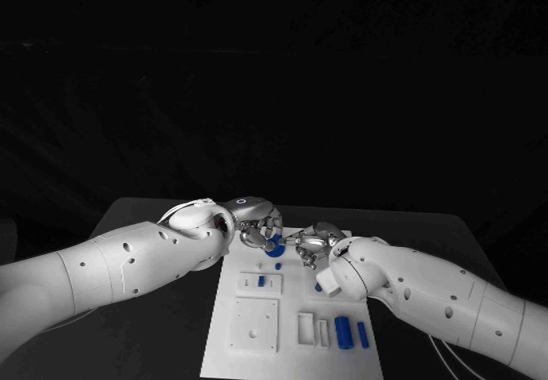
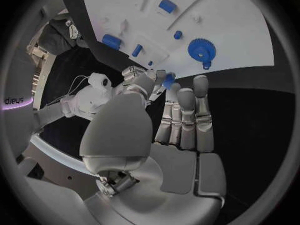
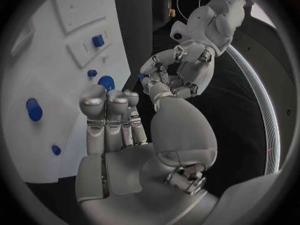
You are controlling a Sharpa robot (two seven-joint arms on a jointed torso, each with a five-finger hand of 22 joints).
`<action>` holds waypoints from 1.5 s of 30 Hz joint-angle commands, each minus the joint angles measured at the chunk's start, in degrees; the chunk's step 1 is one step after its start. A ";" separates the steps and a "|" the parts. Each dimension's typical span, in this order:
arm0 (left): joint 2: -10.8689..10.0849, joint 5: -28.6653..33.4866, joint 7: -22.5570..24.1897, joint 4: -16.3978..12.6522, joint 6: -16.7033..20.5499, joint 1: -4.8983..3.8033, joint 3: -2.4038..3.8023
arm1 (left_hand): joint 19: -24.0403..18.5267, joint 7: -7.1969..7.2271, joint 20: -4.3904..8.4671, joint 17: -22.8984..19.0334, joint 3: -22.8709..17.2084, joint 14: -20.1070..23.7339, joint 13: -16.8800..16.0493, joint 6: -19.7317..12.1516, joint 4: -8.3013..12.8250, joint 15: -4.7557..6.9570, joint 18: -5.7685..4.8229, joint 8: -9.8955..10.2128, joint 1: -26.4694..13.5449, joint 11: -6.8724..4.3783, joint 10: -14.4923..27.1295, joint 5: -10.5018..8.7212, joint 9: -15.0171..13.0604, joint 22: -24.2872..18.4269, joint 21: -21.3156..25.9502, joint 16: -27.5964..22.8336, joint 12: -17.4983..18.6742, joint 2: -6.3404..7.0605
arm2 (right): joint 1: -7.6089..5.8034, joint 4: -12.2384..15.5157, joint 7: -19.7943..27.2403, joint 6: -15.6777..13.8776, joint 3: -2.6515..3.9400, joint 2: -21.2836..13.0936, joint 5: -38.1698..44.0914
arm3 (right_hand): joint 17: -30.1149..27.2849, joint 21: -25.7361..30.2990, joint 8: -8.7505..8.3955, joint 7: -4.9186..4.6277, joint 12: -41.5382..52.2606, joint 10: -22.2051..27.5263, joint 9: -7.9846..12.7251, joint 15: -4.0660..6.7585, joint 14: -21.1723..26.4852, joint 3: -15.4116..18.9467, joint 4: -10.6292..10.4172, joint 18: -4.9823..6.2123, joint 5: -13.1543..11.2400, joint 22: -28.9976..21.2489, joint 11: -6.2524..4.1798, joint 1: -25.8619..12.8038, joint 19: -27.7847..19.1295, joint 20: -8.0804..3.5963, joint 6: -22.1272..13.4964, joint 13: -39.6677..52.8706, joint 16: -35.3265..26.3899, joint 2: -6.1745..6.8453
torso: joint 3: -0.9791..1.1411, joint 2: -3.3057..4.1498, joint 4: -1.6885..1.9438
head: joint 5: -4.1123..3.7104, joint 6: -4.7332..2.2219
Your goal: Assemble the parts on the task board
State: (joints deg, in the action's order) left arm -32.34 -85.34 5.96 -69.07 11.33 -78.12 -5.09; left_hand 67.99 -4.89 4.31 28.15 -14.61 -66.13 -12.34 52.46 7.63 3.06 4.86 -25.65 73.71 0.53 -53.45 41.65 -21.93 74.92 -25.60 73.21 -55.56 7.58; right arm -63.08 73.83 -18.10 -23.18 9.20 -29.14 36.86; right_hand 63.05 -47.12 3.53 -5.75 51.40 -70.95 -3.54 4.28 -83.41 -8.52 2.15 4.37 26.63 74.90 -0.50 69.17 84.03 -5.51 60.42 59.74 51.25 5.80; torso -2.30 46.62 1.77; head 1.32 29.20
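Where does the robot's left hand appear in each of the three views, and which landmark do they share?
Head view: left hand at the task board's far end, on its left arm's side.
Left wrist view: left hand fills the middle, its fingers reaching toward the task board.
Right wrist view: left hand over the black table, beside the task board.
Shared landmark: the white task board.

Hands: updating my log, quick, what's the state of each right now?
Left hand: cannot be told; small blue part at its fingertips.
Right hand: cannot be told; fingertips beside that part.
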 commanded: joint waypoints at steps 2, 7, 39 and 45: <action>0.20 0.36 0.05 -0.12 -0.62 -0.10 0.06 | 0.28 -0.03 -0.12 0.08 -0.16 -0.32 0.07 0.35 -0.13 -0.07 -0.07 -0.13 -0.16 -0.03 -0.42 0.23 -0.04 1.19 0.27 -0.28 0.18 -0.54 | 0.03 0.23 1.23 1.71 -0.01 -0.08 -1.25 | -0.04 0.42 0.03 -0.07 0.24 0.57 -0.06 0.12 0.09 0.51 0.03 0.16 0.42 6.07 0.03 0.12 2.01 0.04 0.11 -0.09 -0.06 -0.66 | 0.05 -0.02 -0.02 | 0.02 0.00; 0.24 0.36 0.05 -0.09 -0.70 -0.10 0.06 | 0.24 -0.01 -0.11 0.14 -0.25 -0.37 0.13 0.48 -0.14 -0.05 -0.06 -0.06 -0.08 -0.06 -0.58 0.22 -0.13 1.19 0.17 -0.40 0.38 -0.58 | 0.03 0.36 1.20 2.25 -0.01 -0.14 -1.30 | -0.04 0.39 0.02 -0.07 0.23 0.61 -0.06 0.13 0.11 0.54 0.13 0.16 0.84 6.08 0.02 0.18 2.00 0.04 0.13 -0.11 -0.06 -0.71 | 0.03 0.01 -0.04 | 0.04 0.05; 0.68 0.39 0.23 -0.21 -1.09 -0.10 0.07 | 0.17 -0.03 -0.09 0.29 -0.49 -0.43 0.08 0.56 -0.15 -0.03 -0.02 0.03 0.01 -0.06 -0.59 0.30 -0.35 1.19 -0.07 -0.61 0.54 -0.75 | 0.04 0.30 1.13 2.45 0.00 0.62 -1.29 | 0.16 0.33 0.01 0.59 0.47 0.82 -0.06 0.38 0.16 -6.51 3.89 -0.01 -5.48 6.08 -0.38 -1.12 1.80 -0.20 2.83 0.04 0.11 -4.37 | -0.03 -0.02 -0.05 | 0.02 -0.01; 0.73 0.42 0.19 -0.22 -1.22 -0.10 0.07 | 0.17 -0.03 -0.09 0.29 -0.49 -0.43 0.08 0.56 -0.15 -0.03 -0.02 0.03 0.01 -0.06 -0.59 0.30 -0.35 1.19 -0.07 -0.61 0.54 -0.75 | 0.04 0.20 1.17 2.49 0.00 0.63 -1.29 | 0.17 0.45 0.02 0.58 0.44 0.87 -0.07 0.37 0.19 -7.94 4.48 0.01 -5.52 6.03 -0.37 -2.01 1.74 -0.19 2.85 0.03 0.06 -4.20 | -0.03 -0.01 -0.04 | 0.04 -0.01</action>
State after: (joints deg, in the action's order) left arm -31.89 -85.32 5.64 -69.02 10.52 -78.11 -5.12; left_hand 67.98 -4.90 4.30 28.39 -14.78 -66.12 -12.27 52.69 7.47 3.06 4.86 -25.47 73.77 0.33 -53.66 41.76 -22.20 74.94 -25.60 72.94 -55.28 7.27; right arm -63.11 74.03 -17.45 -21.80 9.23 -28.63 35.63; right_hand 63.15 -46.90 3.53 -5.17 51.63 -70.32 -3.53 4.28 -83.41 -16.13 6.70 4.37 21.30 74.90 -0.73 67.78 84.03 -5.51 62.92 59.72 51.24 1.61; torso -2.32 46.58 1.70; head 1.34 29.19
